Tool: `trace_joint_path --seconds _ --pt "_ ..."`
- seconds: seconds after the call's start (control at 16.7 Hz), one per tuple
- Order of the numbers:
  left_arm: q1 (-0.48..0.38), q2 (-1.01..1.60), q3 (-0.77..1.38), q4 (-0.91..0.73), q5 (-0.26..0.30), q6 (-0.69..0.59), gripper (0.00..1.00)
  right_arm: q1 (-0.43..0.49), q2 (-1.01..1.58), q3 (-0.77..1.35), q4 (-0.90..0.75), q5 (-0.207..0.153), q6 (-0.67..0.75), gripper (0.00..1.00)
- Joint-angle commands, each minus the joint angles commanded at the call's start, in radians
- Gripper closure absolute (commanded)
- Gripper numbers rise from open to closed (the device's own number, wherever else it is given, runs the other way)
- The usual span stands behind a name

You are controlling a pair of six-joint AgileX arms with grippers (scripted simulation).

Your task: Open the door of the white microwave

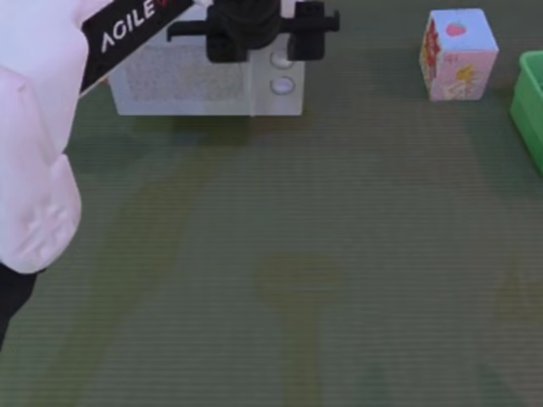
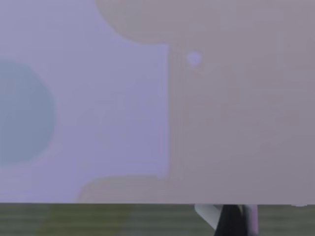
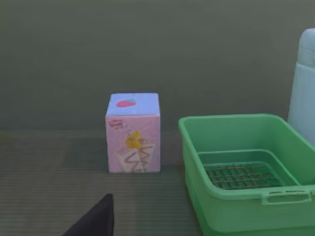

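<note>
The white microwave (image 1: 204,100) stands at the table's far edge, left of centre. Its door (image 1: 182,80), with a grey speckled mesh window, lies flush with the front; a thin handle (image 1: 252,93) runs along the door's right edge, beside two round silver knobs (image 1: 282,85). My left gripper (image 1: 252,38) hangs over the microwave's top front, above the handle and knobs. The left wrist view is filled by the pale microwave surface (image 2: 221,123) at very close range, with a dark bit of the left gripper (image 2: 231,223) beside a white strip. My right gripper (image 3: 98,221) is parked outside the top view.
A pastel carton (image 1: 458,55) with a strawberry picture stands at the far right, also in the right wrist view (image 3: 133,132). A green basket (image 1: 530,102) sits at the right edge, its rim (image 3: 231,120) beside the carton. My left arm's white link (image 1: 34,170) covers the left side.
</note>
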Motion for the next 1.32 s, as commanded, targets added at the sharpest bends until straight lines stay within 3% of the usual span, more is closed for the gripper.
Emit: trace_joint_path --seconds 0.48,1.02,1.32 --pt "0.000 0.000 0.000 0.000 0.000 0.000 1.00 0.000 0.000 0.000 0.000 0.000 0.000 0.00" --pt "-0.027 -0.131 -0.225 0.085 -0.014 -0.025 1.00 0.000 0.000 0.000 0.000 0.000 0.000 0.00" --pt "-0.028 -0.135 -0.231 0.089 -0.014 -0.026 1.00 0.000 0.000 0.000 0.000 0.000 0.000 0.00"
